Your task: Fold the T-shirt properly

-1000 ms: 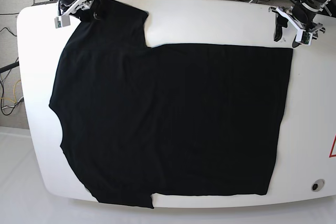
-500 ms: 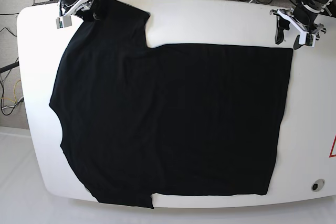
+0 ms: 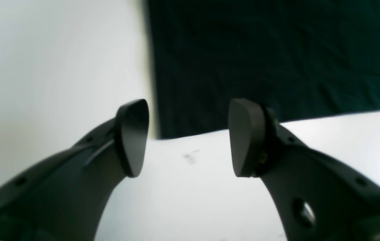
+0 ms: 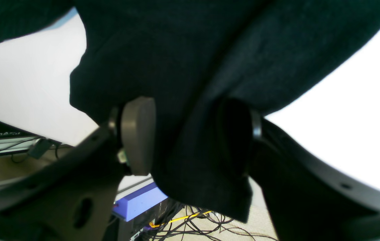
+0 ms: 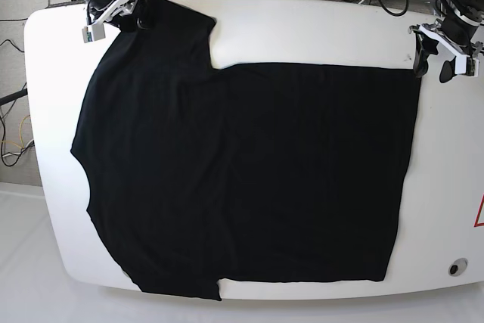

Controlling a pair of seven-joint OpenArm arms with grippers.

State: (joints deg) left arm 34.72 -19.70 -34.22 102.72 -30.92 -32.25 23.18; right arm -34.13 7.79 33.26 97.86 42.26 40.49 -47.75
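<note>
Black cloth T-shirt (image 5: pixel 242 172) spread flat on white desk (image 5: pixel 318 32), far sleeve now bunched between right fingers (image 4: pixel 138 135) closing on it, left fingers (image 3: pixel 133 137) apart, empty, shifted outward beside hem corner, fold not begun.

The black T-shirt (image 5: pixel 242 172) lies spread flat and unfolded, hem edge toward 3 o'clock, sleeves at 11 and 6 o'clock. The 11 o'clock sleeve tip is lifted, bunched, hanging past the edge.

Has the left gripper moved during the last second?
Yes. In the base view the left gripper has shifted rightward, off the T-shirt's far right corner toward the table edge.
</note>
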